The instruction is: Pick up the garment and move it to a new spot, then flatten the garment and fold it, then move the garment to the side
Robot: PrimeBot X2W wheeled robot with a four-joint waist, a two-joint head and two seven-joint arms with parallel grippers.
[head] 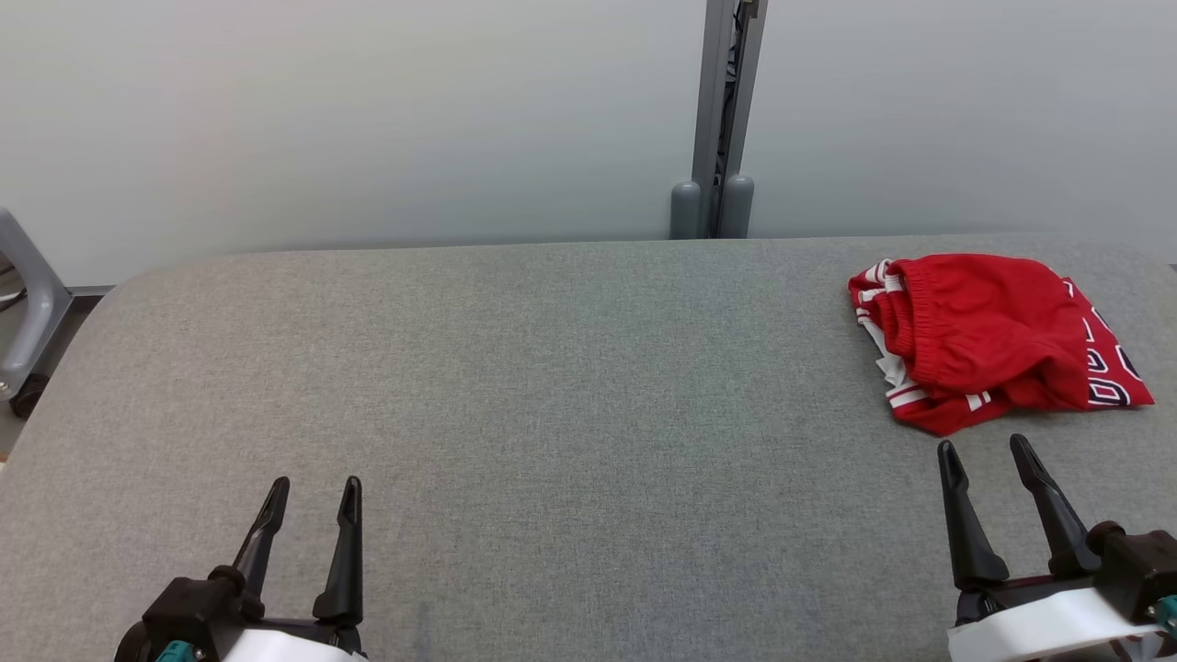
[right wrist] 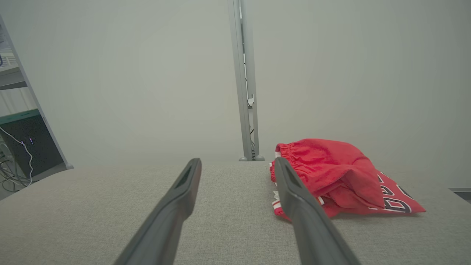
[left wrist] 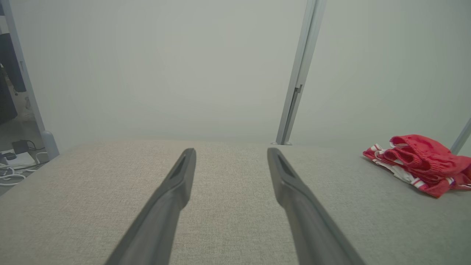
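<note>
Far right of the grey fabric surface [head: 570, 368], toward its back edge: garment [head: 988, 340], red, lying in a loose crumpled heap.
- Gathered elastic waistband faces the surface's middle; white-and-red striped trim shows along the near-left edge.
- One flatter panel sticks out to the right. It carries large dark letters outlined in white, partly folded under and cut off by the heap, so not readable as a word. No other label or brand visible.

Right gripper [head: 985, 448]: low in the head view at lower right, just short of the garment's near edge, with a strip of bare surface between the fingertips and the cloth.
- Fingers point up and away toward the garment, tilted slightly left.
- Jaws spread wide, nothing between them.
- In the right wrist view, the right-hand finger overlaps the waistband end of the heap. The head view shows the two are apart.

Left gripper [head: 316, 485]: lower left, well apart from the garment, over bare surface.
- Fingers point away from the robot, nearly parallel.
- Jaws parted, gap the same as the right's, and nothing held.
- Pale forearm casing shows below each gripper.

Surroundings:
- Plain pale wall panels behind the surface, joined by a grey metal post [head: 726, 110] with two rounded feet at its base.
- Grey tubular frame [head: 28, 303] at the far left edge.
- White cables [left wrist: 14, 173] on the floor, seen in the left wrist view.
</note>
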